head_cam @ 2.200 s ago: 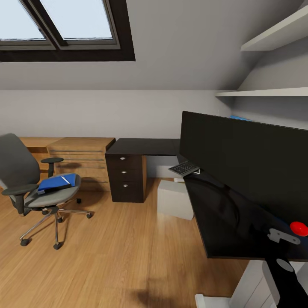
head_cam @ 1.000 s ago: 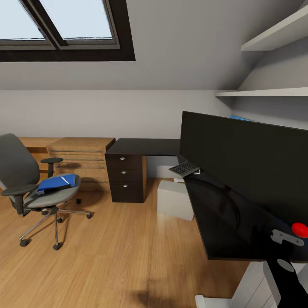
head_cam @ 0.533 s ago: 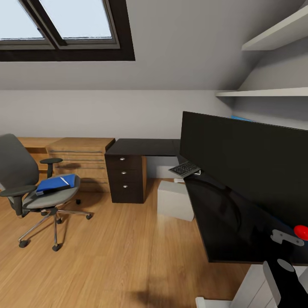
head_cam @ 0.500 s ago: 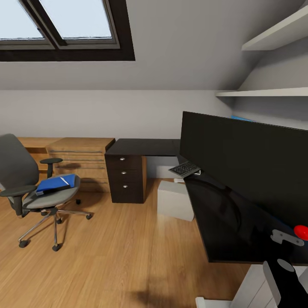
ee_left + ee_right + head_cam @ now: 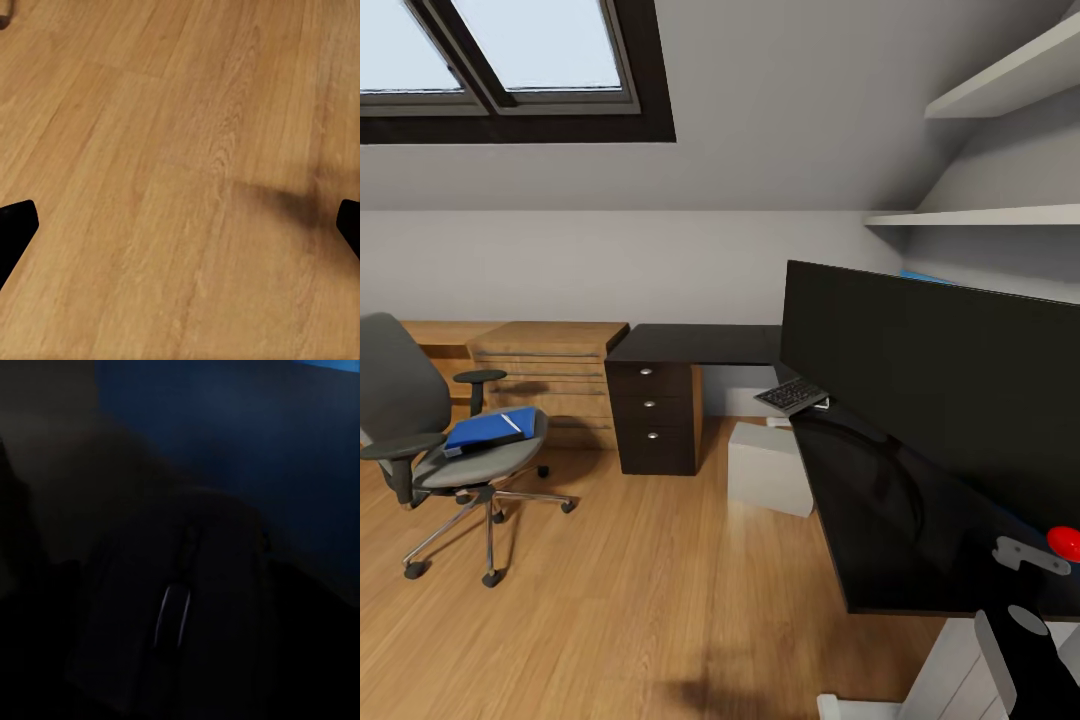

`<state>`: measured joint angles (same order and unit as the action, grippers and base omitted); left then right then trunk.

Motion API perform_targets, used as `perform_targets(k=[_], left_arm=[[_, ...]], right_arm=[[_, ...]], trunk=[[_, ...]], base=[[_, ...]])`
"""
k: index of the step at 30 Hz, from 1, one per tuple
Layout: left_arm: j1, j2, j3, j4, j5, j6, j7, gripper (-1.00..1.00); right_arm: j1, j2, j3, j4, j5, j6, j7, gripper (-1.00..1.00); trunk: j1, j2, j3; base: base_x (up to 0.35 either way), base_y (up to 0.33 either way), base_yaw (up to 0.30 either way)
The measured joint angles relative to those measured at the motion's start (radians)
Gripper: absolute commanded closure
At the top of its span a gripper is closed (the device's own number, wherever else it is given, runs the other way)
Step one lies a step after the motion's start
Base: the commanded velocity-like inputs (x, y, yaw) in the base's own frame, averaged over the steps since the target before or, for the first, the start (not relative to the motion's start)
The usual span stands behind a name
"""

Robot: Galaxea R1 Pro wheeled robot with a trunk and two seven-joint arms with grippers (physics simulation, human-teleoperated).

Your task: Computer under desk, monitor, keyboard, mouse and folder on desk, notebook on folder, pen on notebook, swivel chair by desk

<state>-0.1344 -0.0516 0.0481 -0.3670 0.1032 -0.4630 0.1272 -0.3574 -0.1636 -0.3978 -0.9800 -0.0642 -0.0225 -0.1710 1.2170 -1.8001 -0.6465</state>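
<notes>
an attic home office: a skylight (image 5: 510, 50) in the sloped ceiling, wood floor (image 5: 630, 590), black desk (image 5: 690, 345) with monitor (image 5: 930, 370), swivel chair (image 5: 430, 430), wall shelves (image 5: 1000, 215).

Blue folder (image 5: 492, 428) lies flat on the grey swivel chair (image 5: 420, 420).

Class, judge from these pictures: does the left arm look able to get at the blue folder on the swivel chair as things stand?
Probably not. The folder lies on the swivel chair across open floor, well off from the robot, and the left gripper points at bare floorboards. Nothing blocks the way; the base would likely need to drive closer.
</notes>
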Motion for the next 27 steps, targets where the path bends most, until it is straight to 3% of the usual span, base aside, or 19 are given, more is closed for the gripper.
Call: perform_targets(k=[27], left_arm=[[0.0,0.0,0.001,0.0,0.0,0.002,0.002,-1.0]], right_arm=[[0.0,0.001,-0.001,0.001,0.005,-0.003,-0.002,1.0]], trunk=[[0.0,0.0,0.0]], base=[[0.0,0.0,0.0]])
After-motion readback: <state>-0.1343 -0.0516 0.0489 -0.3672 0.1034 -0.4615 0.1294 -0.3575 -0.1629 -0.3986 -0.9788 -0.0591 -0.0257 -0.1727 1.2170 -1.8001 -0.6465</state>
